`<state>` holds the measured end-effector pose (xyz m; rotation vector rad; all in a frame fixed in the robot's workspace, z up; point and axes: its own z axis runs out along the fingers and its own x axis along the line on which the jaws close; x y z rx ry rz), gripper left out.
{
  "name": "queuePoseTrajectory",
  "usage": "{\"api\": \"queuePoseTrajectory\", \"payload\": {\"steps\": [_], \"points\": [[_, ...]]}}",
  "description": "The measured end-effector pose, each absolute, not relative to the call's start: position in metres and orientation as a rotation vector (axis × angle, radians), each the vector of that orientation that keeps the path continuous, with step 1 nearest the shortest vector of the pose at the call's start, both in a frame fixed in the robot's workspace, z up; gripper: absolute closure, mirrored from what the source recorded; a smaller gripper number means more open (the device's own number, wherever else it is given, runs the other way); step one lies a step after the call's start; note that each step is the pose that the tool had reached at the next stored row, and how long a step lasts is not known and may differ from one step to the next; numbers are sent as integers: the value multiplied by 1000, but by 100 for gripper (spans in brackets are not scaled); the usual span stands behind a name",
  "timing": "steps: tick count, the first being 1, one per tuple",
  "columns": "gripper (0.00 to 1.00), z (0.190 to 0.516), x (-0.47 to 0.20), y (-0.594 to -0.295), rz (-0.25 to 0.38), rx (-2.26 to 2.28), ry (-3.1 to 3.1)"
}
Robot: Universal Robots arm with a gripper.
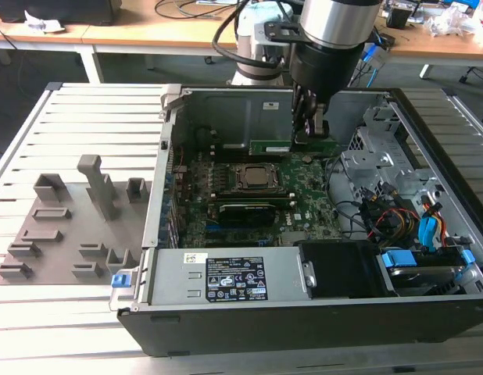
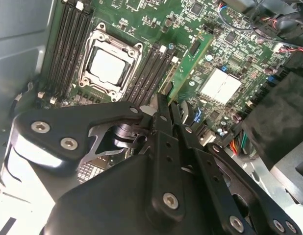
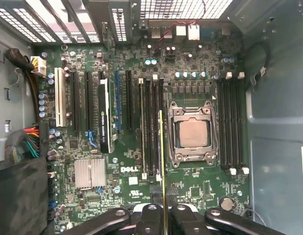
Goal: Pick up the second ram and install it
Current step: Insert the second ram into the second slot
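Note:
My gripper (image 1: 310,134) hangs inside the open computer case (image 1: 148,234), shut on the second ram (image 1: 269,146), a long green stick held level above the motherboard (image 1: 304,195). In the second wrist view the ram (image 2: 188,66) juts out from between the black fingers of the gripper (image 2: 168,105), over the dark memory slots (image 2: 149,73) beside the CPU socket (image 2: 108,66). The first wrist view shows the ram (image 3: 162,156) edge-on, a thin line over the slots (image 3: 151,127) next to the socket (image 3: 191,133), with the gripper (image 3: 164,213) clamped on its near end.
A grey holder tray (image 1: 69,226) lies on the slatted table to the exterior view's left of the case. Inside the case are a power supply (image 1: 226,277), a drive cage (image 1: 382,156), coloured cables (image 1: 390,219), an expansion card (image 3: 105,112) and a heatsink (image 3: 90,172).

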<state>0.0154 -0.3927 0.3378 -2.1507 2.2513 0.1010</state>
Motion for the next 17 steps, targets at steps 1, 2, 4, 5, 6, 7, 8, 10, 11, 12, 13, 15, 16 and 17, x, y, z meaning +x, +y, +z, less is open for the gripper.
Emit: {"api": "queuePoseTrajectory", "payload": {"steps": [1,2,4,5,6,7,8,10,11,12,13,15,16,17], "points": [[86,333,15,-393,101,-2151,2251],[86,331,15,-393,101,-2151,2251],[86,327,15,-392,101,-2151,2251],[86,326,15,-392,101,-2151,2251],[86,324,15,-392,101,-2151,2251],[86,324,15,-391,101,-2151,2251],[86,322,15,-391,101,-2151,2251],[86,319,15,-391,101,-2151,2251],[86,316,15,-391,101,-2151,2251],[86,313,15,-391,101,-2151,2251],[86,310,15,-391,101,-2151,2251],[86,305,15,-391,101,-2151,2251],[86,303,15,-391,101,-2151,2251],[86,302,15,-391,101,-2151,2251]]}}
